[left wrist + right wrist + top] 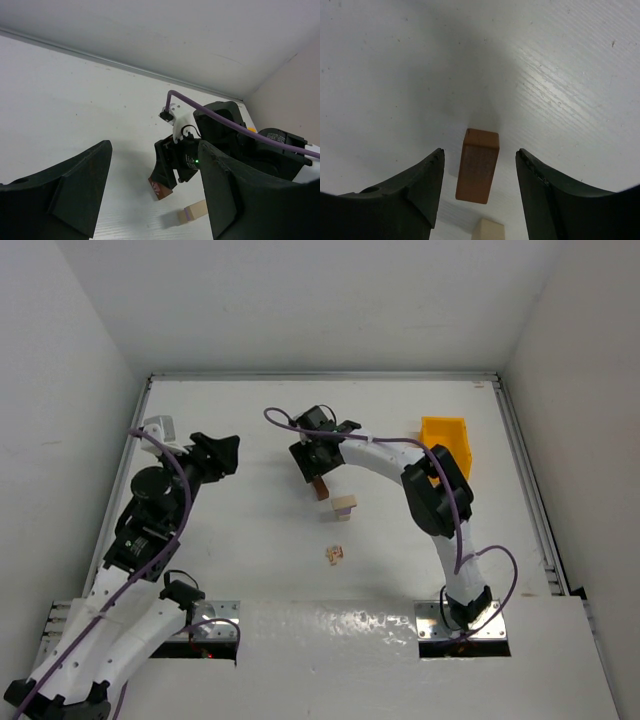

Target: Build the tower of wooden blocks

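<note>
A dark reddish-brown block [477, 166] lies flat on the white table, between the fingers [420, 190] of my right gripper [480, 152]. The jaws are open, with a gap on each side of the block. From above, the same block [321, 490] shows just below the right gripper [318, 465]. A pale tan block [343, 507] lies just beside it to the right, also seen as the pale block [488, 231]. A small block with pink marks [335, 555] lies nearer the arms. My left gripper [225, 453] hovers open and empty, well to the left.
A yellow plastic bin [447, 440] stands at the back right, near the right arm's elbow. White walls close in the table on the left, back and right. In the left wrist view, the brown block [161, 189] and the pale block [194, 212] lie beyond my left gripper [155, 150].
</note>
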Controlling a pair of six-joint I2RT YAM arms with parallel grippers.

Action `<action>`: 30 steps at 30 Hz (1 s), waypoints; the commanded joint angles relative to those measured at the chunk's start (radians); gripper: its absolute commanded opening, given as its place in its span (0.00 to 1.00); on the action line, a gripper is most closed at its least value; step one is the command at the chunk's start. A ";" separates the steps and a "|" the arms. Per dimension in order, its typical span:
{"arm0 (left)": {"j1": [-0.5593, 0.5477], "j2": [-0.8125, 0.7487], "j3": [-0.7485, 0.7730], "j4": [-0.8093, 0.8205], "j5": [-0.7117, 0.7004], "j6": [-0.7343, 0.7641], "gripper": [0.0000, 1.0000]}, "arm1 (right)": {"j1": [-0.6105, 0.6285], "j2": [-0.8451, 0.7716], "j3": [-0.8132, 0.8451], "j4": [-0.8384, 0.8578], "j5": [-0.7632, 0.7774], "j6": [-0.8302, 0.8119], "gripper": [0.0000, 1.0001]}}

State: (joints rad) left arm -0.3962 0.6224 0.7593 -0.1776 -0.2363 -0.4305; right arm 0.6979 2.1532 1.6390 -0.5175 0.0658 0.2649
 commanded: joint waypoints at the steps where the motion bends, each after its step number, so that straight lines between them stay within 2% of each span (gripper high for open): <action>1: 0.016 0.003 0.029 0.012 0.000 0.010 0.67 | -0.006 0.014 0.035 0.002 -0.012 0.000 0.57; 6: 0.020 0.007 0.031 0.010 0.000 0.012 0.67 | -0.012 0.048 0.042 0.007 -0.037 0.013 0.53; 9: 0.022 0.010 0.029 0.012 0.003 0.010 0.67 | -0.014 0.060 0.051 0.008 -0.046 0.013 0.45; 10: 0.022 0.010 0.029 0.013 0.006 0.010 0.67 | -0.014 0.062 0.053 0.011 -0.047 0.013 0.40; 13: 0.026 0.013 0.028 0.013 0.011 0.007 0.66 | -0.018 0.069 0.068 0.030 -0.060 0.026 0.34; 19: 0.030 0.016 0.026 0.015 0.018 0.007 0.67 | -0.055 -0.009 0.051 0.207 -0.061 0.108 0.27; 22: 0.030 0.019 0.028 0.017 0.025 0.004 0.67 | -0.084 -0.140 0.019 0.302 -0.038 0.122 0.27; 25: 0.030 0.016 0.028 0.018 0.038 0.003 0.67 | -0.109 -0.246 -0.056 0.313 0.004 0.088 0.27; 29: 0.031 0.007 0.028 0.018 0.048 -0.001 0.66 | -0.113 -0.520 -0.264 0.289 0.104 -0.008 0.28; 30: 0.030 0.005 0.029 0.020 0.046 -0.001 0.66 | -0.113 -0.570 -0.360 0.278 0.121 -0.013 0.28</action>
State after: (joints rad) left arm -0.3779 0.6411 0.7593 -0.1776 -0.2066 -0.4274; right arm 0.5739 1.7374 1.3987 -0.2527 0.1085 0.3096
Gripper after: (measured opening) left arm 0.665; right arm 0.338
